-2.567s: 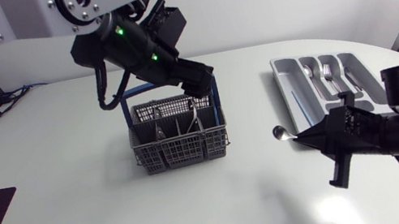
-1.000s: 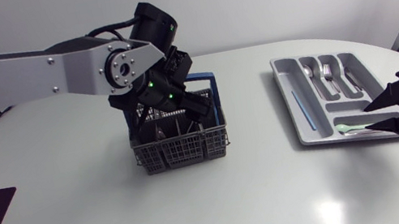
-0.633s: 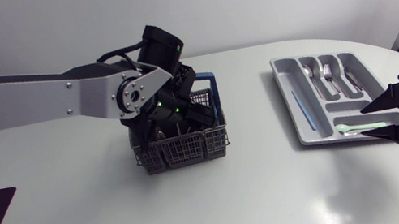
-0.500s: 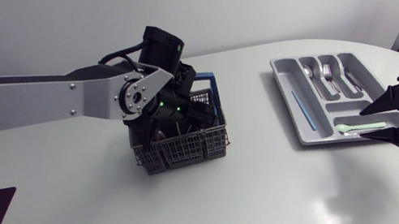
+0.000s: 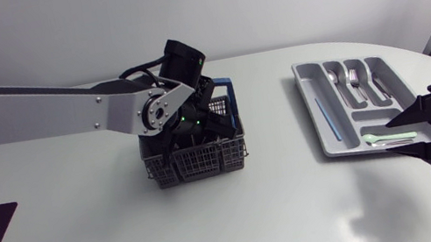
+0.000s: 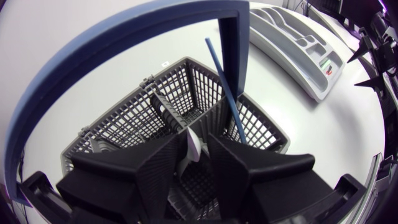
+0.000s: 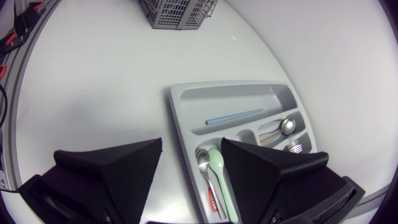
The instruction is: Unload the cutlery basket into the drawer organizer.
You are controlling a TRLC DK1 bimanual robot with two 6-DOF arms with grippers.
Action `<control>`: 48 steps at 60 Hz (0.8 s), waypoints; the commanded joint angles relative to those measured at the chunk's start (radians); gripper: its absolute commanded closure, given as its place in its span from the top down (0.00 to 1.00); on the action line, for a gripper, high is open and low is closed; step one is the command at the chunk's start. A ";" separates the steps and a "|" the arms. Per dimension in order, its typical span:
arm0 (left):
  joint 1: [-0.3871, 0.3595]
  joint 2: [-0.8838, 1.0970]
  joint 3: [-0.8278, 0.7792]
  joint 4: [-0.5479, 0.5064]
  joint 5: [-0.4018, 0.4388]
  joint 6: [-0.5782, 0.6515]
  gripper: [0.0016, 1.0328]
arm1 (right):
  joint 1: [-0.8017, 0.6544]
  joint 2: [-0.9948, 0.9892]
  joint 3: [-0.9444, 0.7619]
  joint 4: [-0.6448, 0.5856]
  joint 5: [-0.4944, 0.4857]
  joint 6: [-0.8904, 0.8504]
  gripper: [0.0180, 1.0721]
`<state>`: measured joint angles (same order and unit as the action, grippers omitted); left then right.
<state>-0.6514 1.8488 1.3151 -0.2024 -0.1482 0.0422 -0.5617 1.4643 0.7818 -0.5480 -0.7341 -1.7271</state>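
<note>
Left gripper (image 6: 198, 142) was lowered into the cutlery basket (image 6: 130, 121), beneath its blue handle (image 6: 93, 59), with a pale utensil (image 6: 193, 149) at its tip. Whether it gripped that utensil could not be told. A blue stick (image 6: 225, 87) leaned in the compartment just ahead. Right gripper (image 7: 191, 144) hung spread wide and empty, over the edge of the drawer organizer (image 7: 176, 107) and well apart from the basket. The organizer held a green spoon (image 7: 222, 180), silver cutlery (image 7: 283, 127) and a second blue stick (image 7: 234, 116).

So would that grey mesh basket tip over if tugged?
Likely light: the basket is open mesh. Its wide base suggests sliding before tipping. The tall blue handle arches over the left end effector, so it might snag.
</note>
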 commanded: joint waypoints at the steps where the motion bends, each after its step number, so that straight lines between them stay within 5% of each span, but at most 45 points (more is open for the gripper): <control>1: -0.007 0.026 -0.033 0.009 -0.011 -0.028 0.20 | 0.009 -0.013 -0.029 0.000 -0.010 0.014 0.67; 16: -0.004 -0.017 -0.093 0.051 -0.010 -0.028 0.03 | 0.016 -0.028 -0.044 0.002 -0.008 0.012 0.67; 48: -0.050 -0.284 -0.275 0.225 -0.010 0.042 0.03 | 0.052 -0.122 -0.082 -0.017 -0.010 0.057 0.67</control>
<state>-0.6788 1.6482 1.0851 -0.0147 -0.1497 0.0525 -0.5240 1.3750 0.7231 -0.5503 -0.7364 -1.6966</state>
